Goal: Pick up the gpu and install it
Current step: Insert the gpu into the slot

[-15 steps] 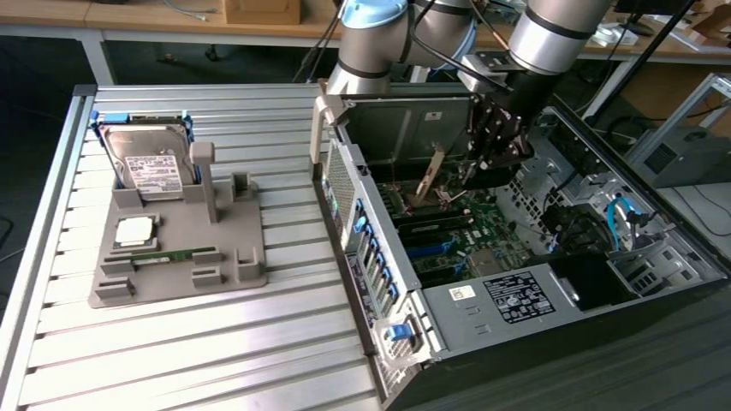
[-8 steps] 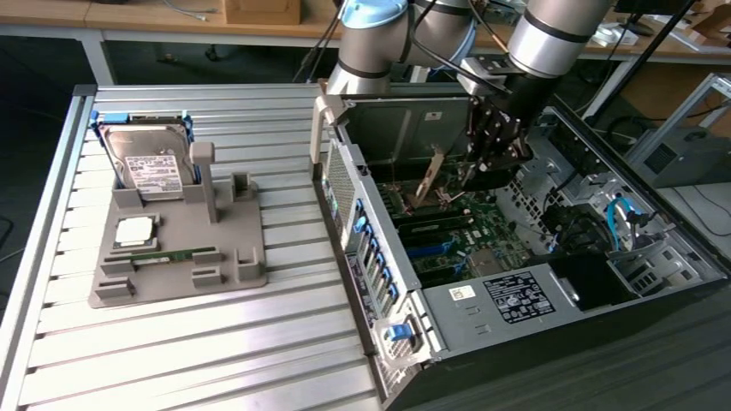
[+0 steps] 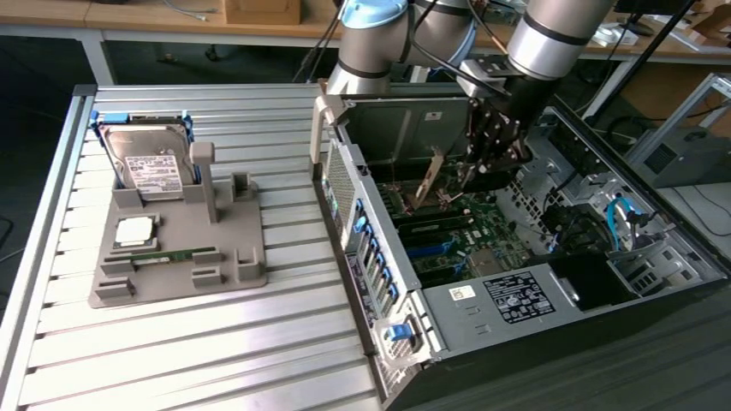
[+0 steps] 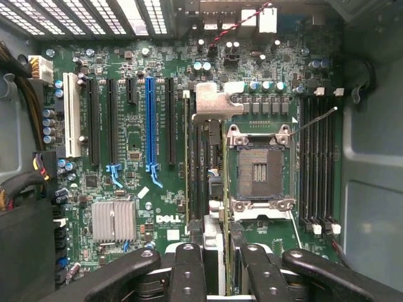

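My gripper (image 3: 487, 174) hangs inside the open computer case (image 3: 377, 257), shut on the gpu (image 3: 430, 181), a thin card with a pale metal end bracket. In the wrist view the gpu (image 4: 217, 106) stands edge-on between my black fingers (image 4: 189, 270), with its silvery bracket at the far end. It hovers above the green motherboard (image 4: 138, 189), between the blue expansion slot (image 4: 151, 126) and the CPU socket (image 4: 259, 170). I cannot tell whether its lower edge touches the board.
A grey fixture (image 3: 240, 265) on the slatted table at the exterior view's left holds a hard drive (image 3: 143, 163), a chip (image 3: 135, 229) and a memory stick (image 3: 171, 255). Case walls, cables (image 4: 25, 94) and a heat sink (image 4: 114, 220) surround the slots.
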Controlling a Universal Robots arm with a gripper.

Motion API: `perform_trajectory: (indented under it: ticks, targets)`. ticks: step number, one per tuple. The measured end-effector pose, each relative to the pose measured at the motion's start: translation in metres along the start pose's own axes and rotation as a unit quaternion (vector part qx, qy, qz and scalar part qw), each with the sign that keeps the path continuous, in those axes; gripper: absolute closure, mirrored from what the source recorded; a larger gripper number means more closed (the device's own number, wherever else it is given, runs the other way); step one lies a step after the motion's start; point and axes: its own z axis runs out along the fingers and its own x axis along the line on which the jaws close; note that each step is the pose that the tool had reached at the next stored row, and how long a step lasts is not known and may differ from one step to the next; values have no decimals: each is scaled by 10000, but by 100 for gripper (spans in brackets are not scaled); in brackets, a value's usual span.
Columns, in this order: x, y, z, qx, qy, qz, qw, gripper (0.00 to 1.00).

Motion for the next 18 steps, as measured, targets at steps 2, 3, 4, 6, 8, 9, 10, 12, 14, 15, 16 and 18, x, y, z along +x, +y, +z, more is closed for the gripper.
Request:
perform_trajectory:
  ticks: [2, 3, 4, 6, 8, 9, 10, 12, 14, 15, 16, 18]
  targets:
    - [2, 0, 6, 0, 0, 0, 10000, 73]
    - [3, 0, 10, 0, 0, -1, 10000, 73]
    - [4, 0, 14, 0, 1, -1, 10000, 73]
    - [6, 0, 20, 0, 1, -1, 10000, 73]
    - [8, -1, 27, 0, 0, -2, 10000, 73]
    - [9, -1, 30, 0, 0, -2, 10000, 73]
    - [9, -1, 32, 0, 1, -2, 10000, 73]
    - [11, -1, 39, 0, 1, -3, 10000, 73]
    - [12, -1, 48, 0, 0, -4, 10000, 73]
    - [13, -1, 52, 0, 0, -4, 10000, 73]
    - [14, -1, 55, 0, 0, -4, 10000, 73]
    - [15, -1, 60, 0, 0, -5, 10000, 73]
